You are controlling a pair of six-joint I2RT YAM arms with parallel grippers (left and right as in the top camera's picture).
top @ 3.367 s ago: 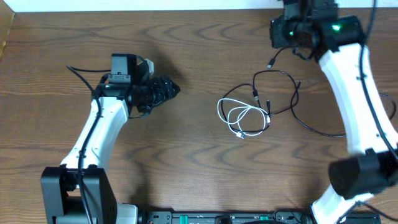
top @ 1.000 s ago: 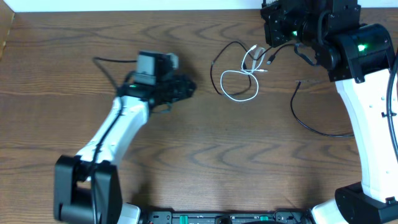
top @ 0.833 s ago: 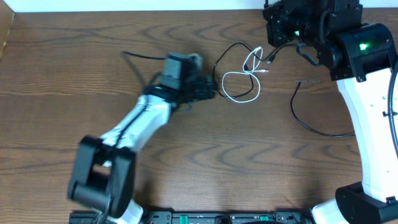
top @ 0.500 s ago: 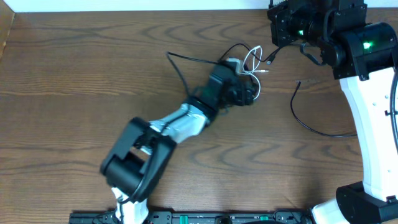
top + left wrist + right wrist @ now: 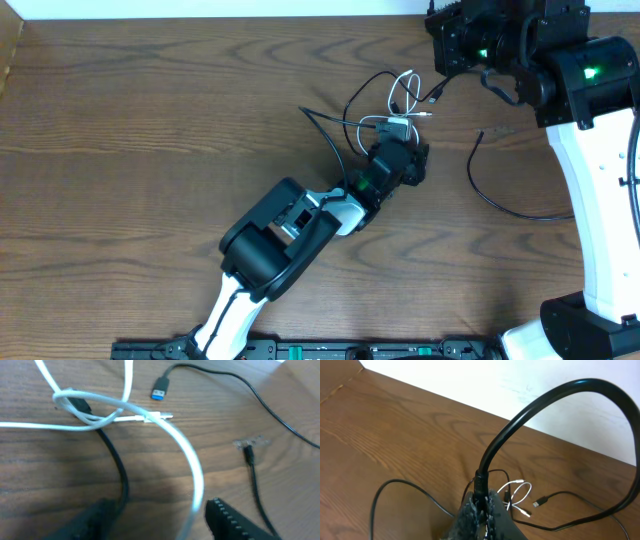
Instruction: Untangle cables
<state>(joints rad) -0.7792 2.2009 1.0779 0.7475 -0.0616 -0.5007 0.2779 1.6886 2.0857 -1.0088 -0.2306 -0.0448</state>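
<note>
Both black cable [image 5: 117, 467] and white cable [image 5: 190, 455] enter the spread left gripper [image 5: 160, 512]; grabbing both while the right gripper [image 5: 482, 505] pinches black cable could tighten the knot [image 5: 95, 412].

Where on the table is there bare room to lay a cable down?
The widest bare patch is the left of the table, bordered by the left arm. A smaller one lies at the front, between the left arm and the right arm. The far middle is crowded: the white cable and the black cable cross there.
</note>
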